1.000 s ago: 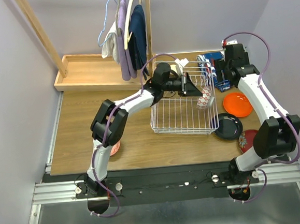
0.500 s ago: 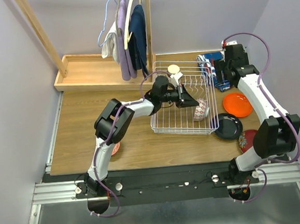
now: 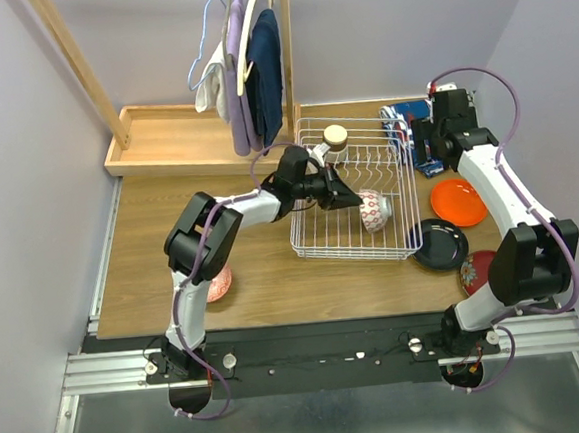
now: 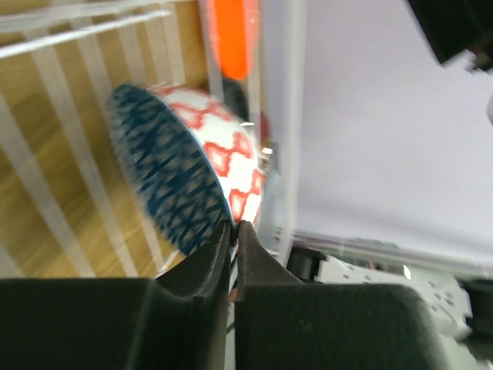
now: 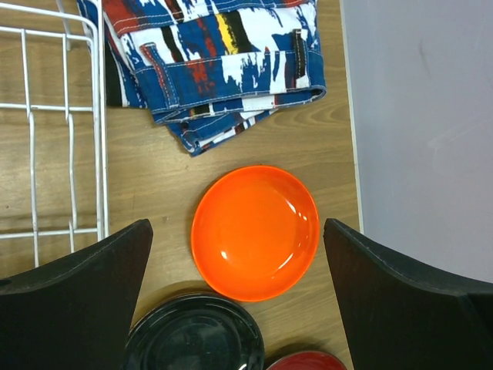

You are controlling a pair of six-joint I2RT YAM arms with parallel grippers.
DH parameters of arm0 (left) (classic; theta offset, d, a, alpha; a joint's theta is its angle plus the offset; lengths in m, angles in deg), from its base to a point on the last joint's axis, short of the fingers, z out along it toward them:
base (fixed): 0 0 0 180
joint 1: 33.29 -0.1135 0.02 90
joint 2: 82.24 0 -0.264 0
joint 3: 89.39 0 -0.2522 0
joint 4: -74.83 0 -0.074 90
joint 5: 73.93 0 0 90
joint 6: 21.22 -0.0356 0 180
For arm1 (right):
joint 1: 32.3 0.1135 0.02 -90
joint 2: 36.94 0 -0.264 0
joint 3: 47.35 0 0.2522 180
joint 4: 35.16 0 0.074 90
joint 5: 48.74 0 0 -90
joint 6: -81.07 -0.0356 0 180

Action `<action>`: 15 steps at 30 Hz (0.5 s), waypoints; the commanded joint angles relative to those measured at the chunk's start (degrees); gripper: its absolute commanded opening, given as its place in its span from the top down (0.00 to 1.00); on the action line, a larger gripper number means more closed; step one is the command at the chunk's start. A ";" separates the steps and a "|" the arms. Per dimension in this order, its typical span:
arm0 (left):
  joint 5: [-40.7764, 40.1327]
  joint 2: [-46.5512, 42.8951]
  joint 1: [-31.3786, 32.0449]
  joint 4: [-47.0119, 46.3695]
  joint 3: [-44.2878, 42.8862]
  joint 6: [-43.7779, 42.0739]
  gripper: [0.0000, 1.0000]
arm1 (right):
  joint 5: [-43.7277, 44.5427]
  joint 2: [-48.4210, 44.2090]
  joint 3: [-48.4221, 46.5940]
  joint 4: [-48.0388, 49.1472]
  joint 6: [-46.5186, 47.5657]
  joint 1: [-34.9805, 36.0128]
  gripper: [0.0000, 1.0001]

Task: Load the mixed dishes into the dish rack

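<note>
The white wire dish rack (image 3: 344,251) stands mid-table. My left gripper (image 3: 346,195) reaches into it from the left, shut on the rim of the red-white patterned bowl (image 3: 373,210), which is tilted on edge inside. In the left wrist view the bowl (image 4: 192,173) shows a blue-patterned inside, pinched between the jaws of the gripper (image 4: 233,225). The tan cup (image 3: 335,135) sits at the rack's back. My right gripper (image 5: 237,225) is open and empty, high over the orange plate (image 5: 255,231). The black plate (image 5: 196,335) and dark red plate (image 5: 308,361) lie beside it.
A blue-red patterned cloth (image 5: 216,54) lies behind the orange plate. A wooden tray (image 3: 168,136) sits far left, with clothes on hangers (image 3: 248,69) above it. A reddish round dish (image 3: 217,282) lies by the left arm, partly hidden. The wall is close on the right.
My left gripper has pulled back leftward inside the rack, carrying the bowl from the right wall toward the middle. The cup has come into full view. The right arm has not moved.
</note>
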 commanded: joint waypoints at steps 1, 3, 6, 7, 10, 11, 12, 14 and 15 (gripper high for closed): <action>-6.61 -6.54 -2.47 17.43 2.66 -8.94 0.83 | -1.78 -0.44 1.62 1.77 -1.12 -0.36 0.00; -7.05 -7.78 -2.91 19.80 3.54 -11.30 0.67 | -1.69 -0.62 1.88 1.95 -1.03 -0.45 0.00; -9.50 -10.85 -4.14 26.82 1.09 -16.40 0.45 | -1.87 -0.79 2.23 2.04 -0.76 -0.45 0.00; -11.25 -12.69 -4.40 28.32 0.12 -20.42 0.41 | -1.96 -0.79 2.41 2.21 -0.76 -0.45 0.00; -14.16 -15.33 -4.85 37.20 -3.92 -29.46 0.29 | -2.92 -0.80 2.67 2.48 -1.20 -0.45 0.00; -15.65 -15.87 -4.85 41.22 -5.84 -31.69 0.27 | -3.10 -0.71 2.67 2.48 -1.55 -0.45 0.00; -15.92 -16.65 -4.76 42.30 -5.95 -34.50 0.26 | -3.45 -0.36 2.41 2.48 -1.73 -0.45 0.00; -16.98 -19.11 -4.50 47.20 -6.65 -43.69 0.26 | -4.24 -0.09 2.06 2.30 -1.99 -0.45 0.00; -17.24 -19.73 -4.06 49.32 -6.83 -46.80 0.26 | -4.50 0.17 1.88 2.30 -2.08 -0.45 0.00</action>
